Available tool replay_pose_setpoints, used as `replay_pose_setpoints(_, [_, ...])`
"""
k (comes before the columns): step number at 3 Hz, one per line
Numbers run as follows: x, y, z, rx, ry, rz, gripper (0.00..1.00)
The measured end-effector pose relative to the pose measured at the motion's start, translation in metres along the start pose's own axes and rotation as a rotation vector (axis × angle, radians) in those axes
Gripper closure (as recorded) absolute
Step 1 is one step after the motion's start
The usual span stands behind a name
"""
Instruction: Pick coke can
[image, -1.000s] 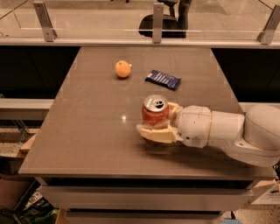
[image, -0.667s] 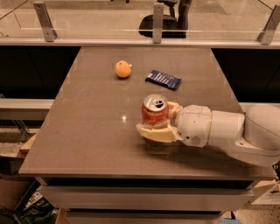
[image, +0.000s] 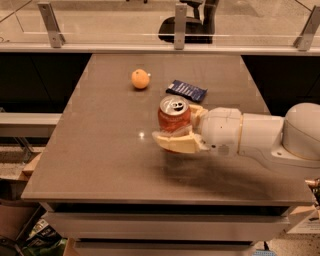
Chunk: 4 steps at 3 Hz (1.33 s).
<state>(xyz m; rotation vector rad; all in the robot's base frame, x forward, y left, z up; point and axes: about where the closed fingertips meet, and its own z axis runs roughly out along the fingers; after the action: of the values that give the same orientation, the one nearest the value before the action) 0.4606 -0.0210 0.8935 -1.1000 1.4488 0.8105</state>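
The coke can (image: 174, 113), red with a silver top and pull tab, stands upright between the two cream fingers of my gripper (image: 176, 126) near the middle of the brown table (image: 100, 150). One finger (image: 177, 144) lies in front of the can and the other (image: 196, 111) behind it. The gripper is shut on the can and seems to hold it slightly above the table, with a shadow beneath. My white arm (image: 260, 137) reaches in from the right.
A small orange fruit (image: 140, 79) and a flat dark blue snack wrapper (image: 186, 90) lie on the far part of the table. A glass railing with metal posts (image: 180, 25) runs behind the table. Clutter sits on the floor at the lower left.
The can and the gripper holding it have moved up in the view and slightly left, as the can rises off the table. The fruit and wrapper have not moved.
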Motion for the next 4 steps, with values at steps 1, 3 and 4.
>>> replay_pose_setpoints(1, [-0.019, 0.001, 0.001, 0.002, 0.009, -0.012, 1.00])
replay_pose_setpoints(3, [-0.056, 0.001, 0.005, -0.006, -0.006, -0.058, 1.00])
replay_pose_setpoints(4, [-0.084, 0.001, 0.009, -0.015, -0.005, -0.102, 1.00])
